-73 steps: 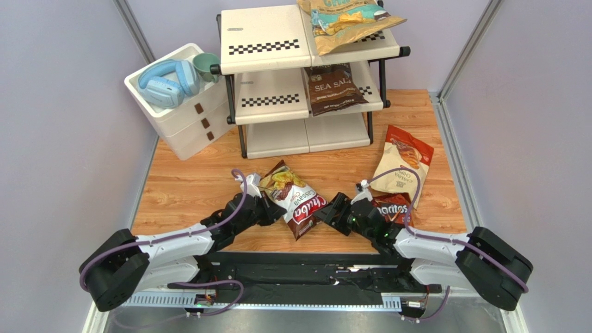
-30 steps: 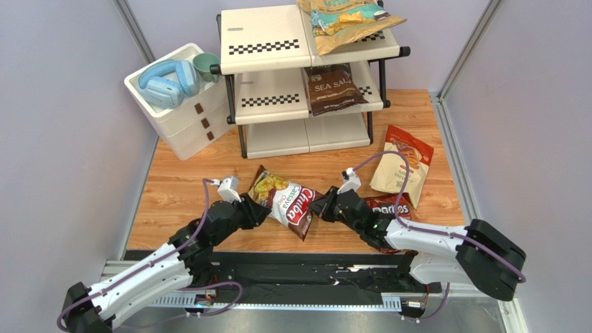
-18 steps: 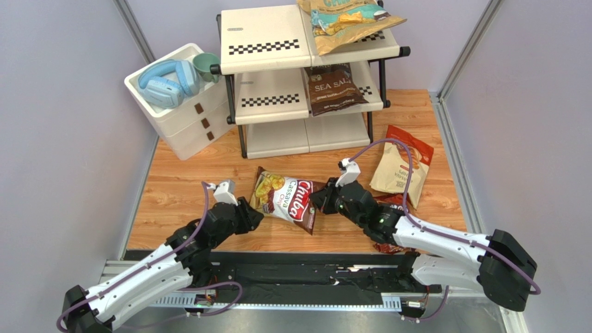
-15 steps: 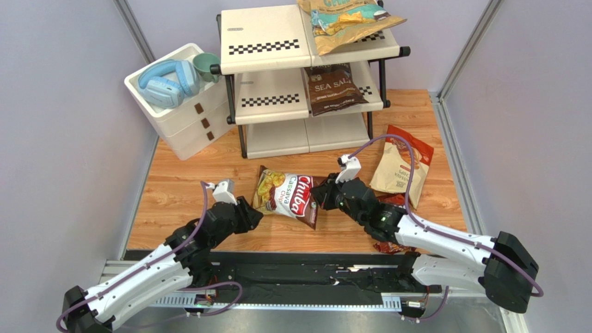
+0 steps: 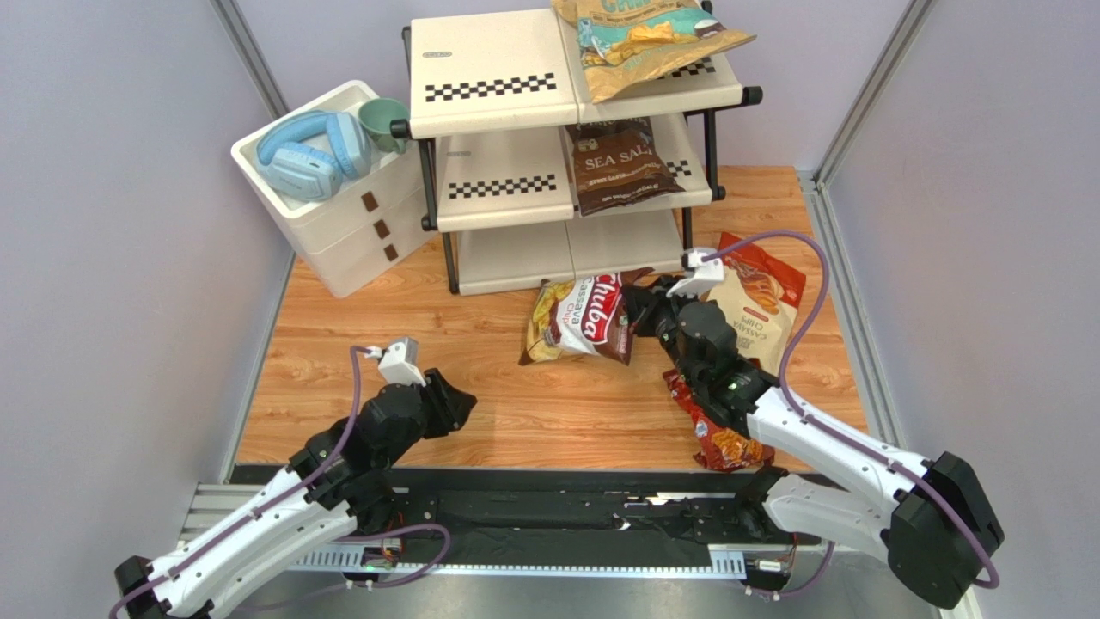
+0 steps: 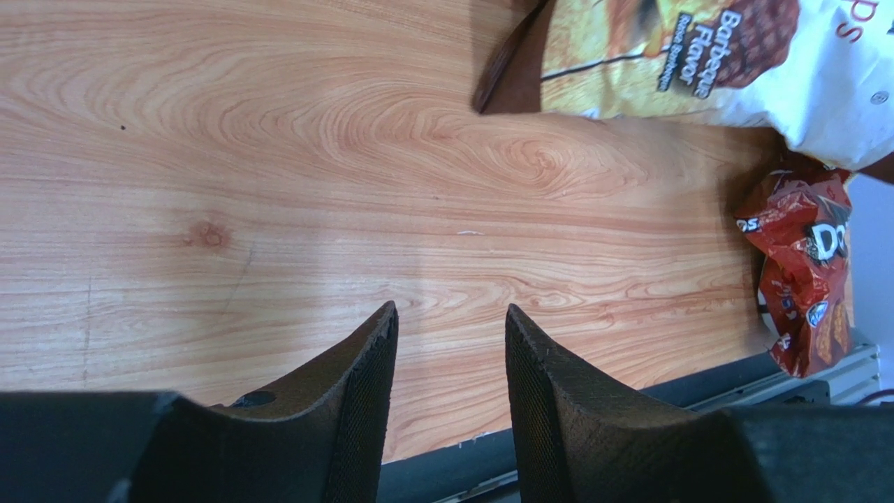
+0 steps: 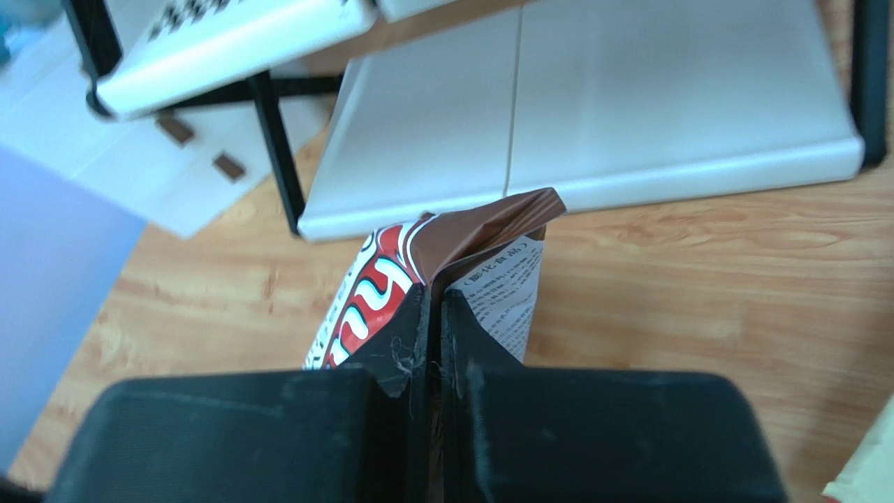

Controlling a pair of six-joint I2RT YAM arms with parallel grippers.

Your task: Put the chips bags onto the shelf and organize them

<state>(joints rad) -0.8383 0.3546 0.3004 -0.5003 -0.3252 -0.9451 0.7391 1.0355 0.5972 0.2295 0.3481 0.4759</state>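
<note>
My right gripper [image 5: 635,310] is shut on one end of the white-red Chuba bag [image 5: 581,319], which hangs just in front of the bottom tier [image 5: 517,258] of the shelf [image 5: 497,90]. The right wrist view shows the jaws [image 7: 434,299] pinching the bag's brown seam [image 7: 493,236], with the bottom tier [image 7: 588,115] just beyond. The left gripper [image 5: 455,402] is open and empty over bare wood [image 6: 449,314]. A tan-and-teal bag [image 5: 639,39] lies on the top tier. The Sea Salt bag [image 5: 620,161] is on the middle tier. The Doritos bag [image 5: 708,426] and the cream bag [image 5: 749,303] lie on the table.
A white three-drawer box [image 5: 336,213] at the back left carries blue headphones [image 5: 310,148] and a green cup [image 5: 384,123]. Grey walls close in both sides. A black rail [image 5: 542,497] runs along the near edge. The Doritos bag [image 6: 803,267] shows in the left wrist view near that edge.
The left gripper let go of the Chuba bag and drew back toward the near left. The right gripper carried the bag up and back to the front of the shelf's bottom tier.
</note>
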